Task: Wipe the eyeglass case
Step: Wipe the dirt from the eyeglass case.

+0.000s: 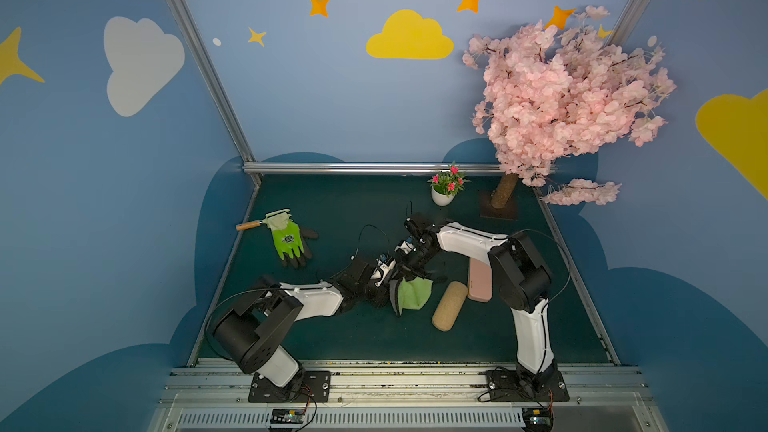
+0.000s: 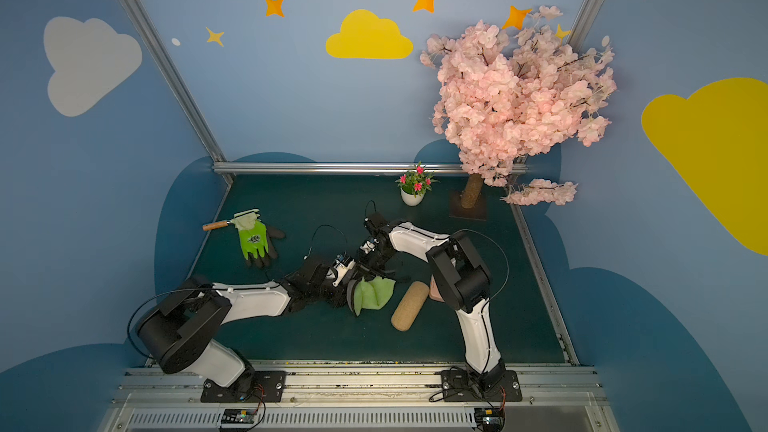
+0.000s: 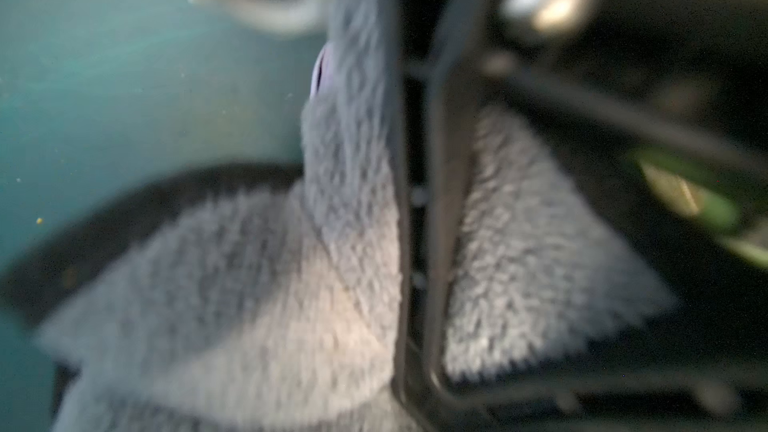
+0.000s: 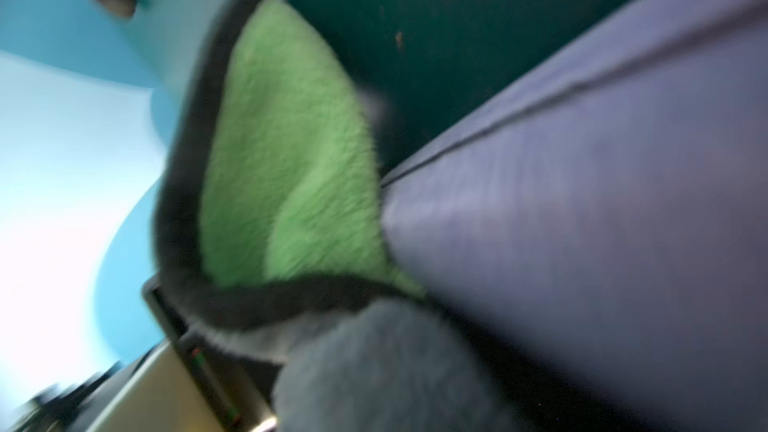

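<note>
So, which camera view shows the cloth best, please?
The right wrist view: the cloth shows large, with green face, dark hem and grey back, though blurred. The left wrist view shows only grey pile; both top views show a small green fold.

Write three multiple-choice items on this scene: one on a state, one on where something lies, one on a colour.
1. How does the left tool stand with the green cloth? A. open above it; B. shut on it; C. apart from it.
2. Where does the tan case lie? A. between the green cloth and the pink case; B. in the left tool; C. atop the pink case.
3. What colour is the flowerpot? A. red; B. black; C. white.
Answers: B, the left wrist view shows cloth clamped in it; A, a top view shows it flanked by both; C, the flowerpot is plainly white.
</note>
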`<state>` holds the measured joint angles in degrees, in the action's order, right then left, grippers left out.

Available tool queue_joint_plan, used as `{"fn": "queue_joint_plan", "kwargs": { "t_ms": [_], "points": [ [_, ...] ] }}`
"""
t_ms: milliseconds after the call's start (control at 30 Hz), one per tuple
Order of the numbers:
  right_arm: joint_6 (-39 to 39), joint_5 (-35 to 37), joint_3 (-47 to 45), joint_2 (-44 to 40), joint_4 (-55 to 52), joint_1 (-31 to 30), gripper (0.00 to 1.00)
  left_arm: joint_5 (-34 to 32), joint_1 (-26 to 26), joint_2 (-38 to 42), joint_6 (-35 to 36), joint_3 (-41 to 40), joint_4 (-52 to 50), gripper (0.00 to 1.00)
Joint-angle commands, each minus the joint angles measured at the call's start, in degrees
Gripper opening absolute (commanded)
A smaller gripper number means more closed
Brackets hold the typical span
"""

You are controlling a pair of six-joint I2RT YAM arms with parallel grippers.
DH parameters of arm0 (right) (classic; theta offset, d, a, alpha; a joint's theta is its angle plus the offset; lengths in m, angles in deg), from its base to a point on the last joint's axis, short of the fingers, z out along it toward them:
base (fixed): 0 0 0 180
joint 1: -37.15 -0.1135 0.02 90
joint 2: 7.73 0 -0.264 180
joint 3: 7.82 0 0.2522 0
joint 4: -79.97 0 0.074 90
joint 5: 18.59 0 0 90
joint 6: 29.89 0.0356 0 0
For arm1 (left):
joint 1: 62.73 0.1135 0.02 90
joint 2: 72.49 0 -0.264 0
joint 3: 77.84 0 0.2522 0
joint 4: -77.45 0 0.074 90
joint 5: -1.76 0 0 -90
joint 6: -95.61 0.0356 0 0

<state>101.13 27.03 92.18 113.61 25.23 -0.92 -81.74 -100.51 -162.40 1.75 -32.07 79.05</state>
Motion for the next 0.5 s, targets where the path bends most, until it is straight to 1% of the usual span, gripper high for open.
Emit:
{"fn": "queue_joint_plan", "kwargs": {
  "t_ms": [0,67,167,200,233,267,333,400,433,467],
  "points": [
    [-10.27,14.75,4.66,5.66,-13.77,4.46,0.0,1.76,-0.72,-0.7,-0.01,-1.58,-4.15,0.14],
    [-15.25,22.59,8.22,7.4,-21.12,7.32,0.0,1.6,-0.74,-0.57,-0.13,-1.57,-4.37,0.12],
    [-17.73,36.92,12.79,6.49,-25.73,7.64,0.0,1.36,-1.11,0.2,-0.29,-2.12,-4.42,0.1],
    [-18.3,39.0,14.61,6.37,-26.61,7.07,0.0,1.32,-1.11,0.39,-0.36,-2.26,-4.3,0.09],
    [-18.66,39.65,15.99,5.93,-26.88,6.38,0.0,1.32,-1.23,0.39,-0.35,-2.3,-4.29,0.09],
    [-19.19,39.55,17.4,5.31,-26.68,5.07,0.0,1.42,-1.25,0.34,-0.36,-2.23,-4.3,0.09],
    [-20.08,36.62,21.14,4.2,-27.64,1.98,0.0,1.51,-1.24,-0.09,-0.26,-1.92,-4.66,0.08],
    [-18.56,30.15,24.04,2.16,-26.97,-0.6,0.0,1.76,-1.33,-0.35,-0.12,-1.6,-5.07,0.08],
    [-16.87,25.9,23.6,1.05,-24.79,-1.2,0.0,1.77,-1.4,-0.31,-0.13,-1.6,-5.11,0.08],
    [-14.36,20.21,22.01,0.22,-21.4,-1.85,0.0,1.69,-1.42,-0.18,-0.14,-1.59,-5.12,0.08]
  ]
}}
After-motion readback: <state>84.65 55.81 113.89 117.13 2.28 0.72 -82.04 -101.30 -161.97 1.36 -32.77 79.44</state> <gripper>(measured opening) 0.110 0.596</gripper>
